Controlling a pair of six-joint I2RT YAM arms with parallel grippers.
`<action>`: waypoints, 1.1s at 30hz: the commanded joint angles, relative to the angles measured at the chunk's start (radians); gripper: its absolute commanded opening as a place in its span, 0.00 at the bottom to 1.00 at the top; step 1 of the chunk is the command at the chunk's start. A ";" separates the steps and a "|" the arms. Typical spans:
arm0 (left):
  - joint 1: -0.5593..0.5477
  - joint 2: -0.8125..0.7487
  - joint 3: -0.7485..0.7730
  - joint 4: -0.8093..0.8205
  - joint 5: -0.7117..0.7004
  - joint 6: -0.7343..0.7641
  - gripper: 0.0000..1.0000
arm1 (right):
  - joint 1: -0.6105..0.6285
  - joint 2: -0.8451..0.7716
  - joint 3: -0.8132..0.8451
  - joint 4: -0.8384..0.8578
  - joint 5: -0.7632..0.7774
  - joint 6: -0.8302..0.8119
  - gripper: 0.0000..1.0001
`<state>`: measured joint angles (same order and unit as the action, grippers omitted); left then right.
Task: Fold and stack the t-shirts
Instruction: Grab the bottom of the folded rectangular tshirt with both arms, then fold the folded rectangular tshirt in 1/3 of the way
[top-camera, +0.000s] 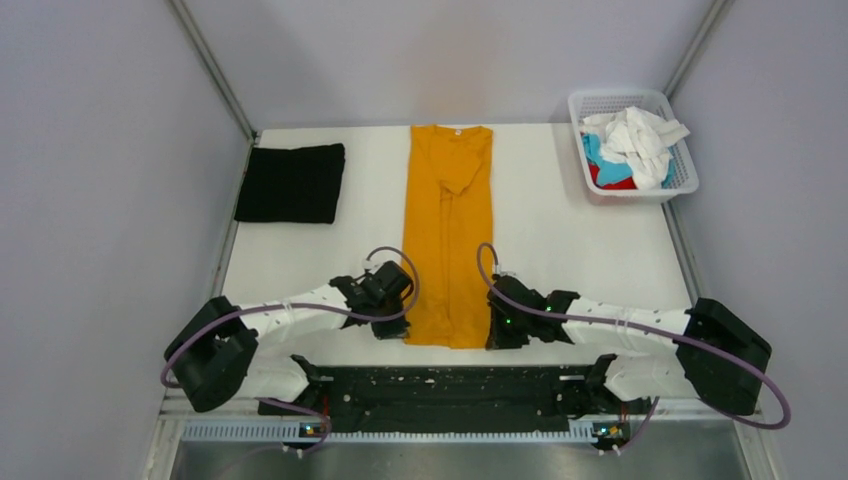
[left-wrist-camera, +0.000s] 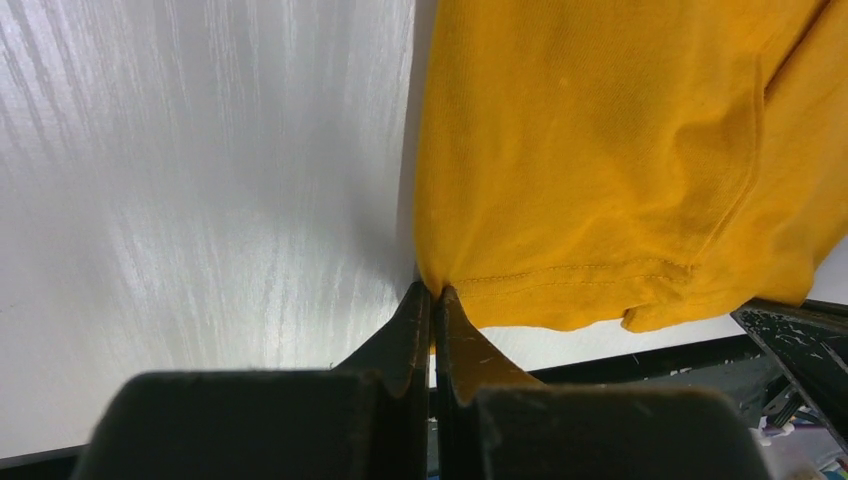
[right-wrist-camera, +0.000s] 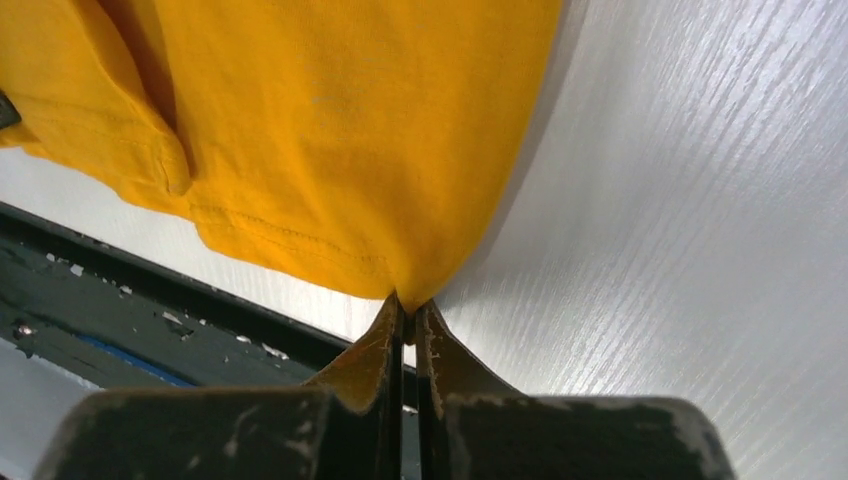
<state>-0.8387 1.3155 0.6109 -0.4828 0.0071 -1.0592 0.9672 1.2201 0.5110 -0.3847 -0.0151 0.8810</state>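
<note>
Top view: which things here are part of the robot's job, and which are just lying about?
Job: mustard-orange t-shirt, near corners pinched by left fingers and right fingers; folded black t-shirt; crumpled white, blue and red shirts.
Lying about: white mesh basket holding them; table.

Bright, even light falls from overhead: in the top view the white counter (top-camera: 560, 220) looks nearly washed out, the mustard-orange t-shirt (top-camera: 448, 240) casts hardly any shadow, and the black t-shirt (top-camera: 291, 183) at upper left is a dark patch with little detail. In the left wrist view soft glare streaks the counter's grain at centre left, a thin shadow hugs the shirt's left edge, and the left tool (left-wrist-camera: 432, 292) at the bottom is a blurred dark mass. The right wrist view shows the same sheen at right, with the right tool (right-wrist-camera: 405, 302) equally out of focus.
</note>
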 joint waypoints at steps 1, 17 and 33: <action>-0.014 -0.053 -0.052 -0.067 0.014 -0.054 0.00 | 0.059 -0.021 -0.029 -0.004 0.009 0.025 0.00; 0.035 -0.087 0.046 -0.043 0.138 0.044 0.00 | 0.015 -0.135 0.095 -0.068 0.012 -0.038 0.00; 0.357 0.317 0.615 -0.176 0.062 0.233 0.00 | -0.287 0.204 0.511 0.074 0.187 -0.265 0.00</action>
<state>-0.5247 1.5417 1.0687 -0.5911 0.1146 -0.8928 0.7319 1.3537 0.9226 -0.3595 0.1207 0.6964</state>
